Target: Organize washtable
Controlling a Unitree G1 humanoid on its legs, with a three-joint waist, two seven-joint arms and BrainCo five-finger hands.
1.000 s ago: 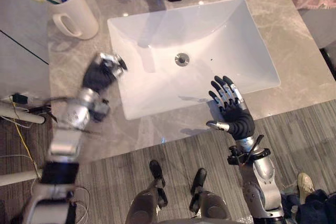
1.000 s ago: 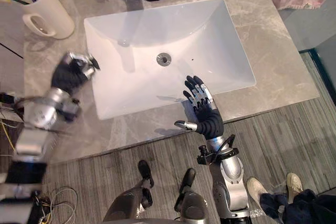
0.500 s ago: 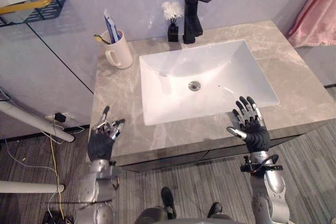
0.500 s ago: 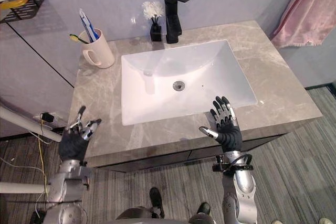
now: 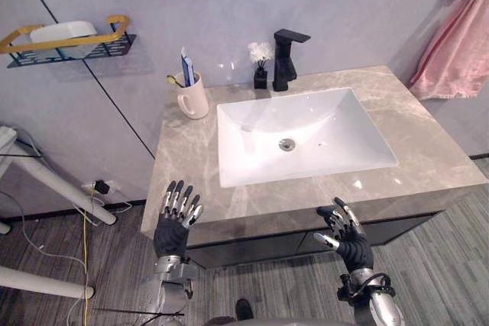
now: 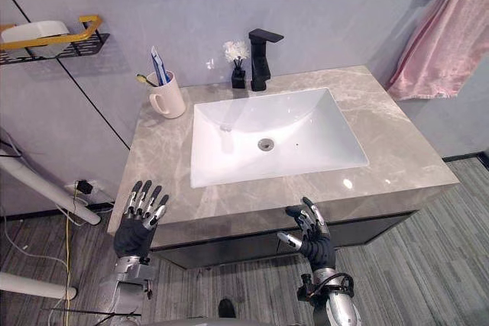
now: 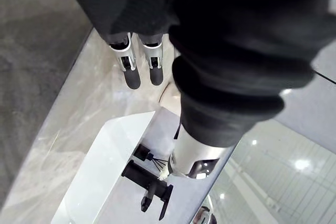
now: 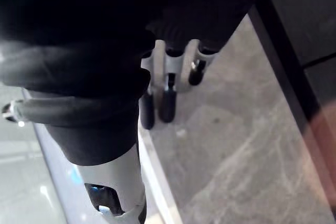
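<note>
The grey marble washtable (image 5: 183, 166) carries a white sink (image 5: 336, 154) with a black faucet (image 5: 286, 59) behind it. A cream mug (image 5: 192, 98) at the back left holds a toothpaste tube (image 5: 186, 62) and a toothbrush (image 5: 173, 79). A small black vase of white flowers (image 5: 260, 74) stands beside the faucet. My left hand (image 5: 174, 223) hangs before the counter's front left edge, open, fingers straight (image 7: 131, 74), holding nothing. My right hand (image 5: 348, 238) is open and empty before the front edge, in front of the sink's right half, its fingers (image 8: 168, 98) over the marble.
A pink towel (image 5: 458, 43) hangs on the wall at the right. A wall shelf with a yellow rail (image 5: 69, 40) holds a white thing at the left. White tubes (image 5: 46, 181) lean by the floor at the left.
The camera has pulled back and up, so the whole washtable shows. My left hand left the counter beside the sink and uncurled. My right hand drew back from the sink's front rim.
</note>
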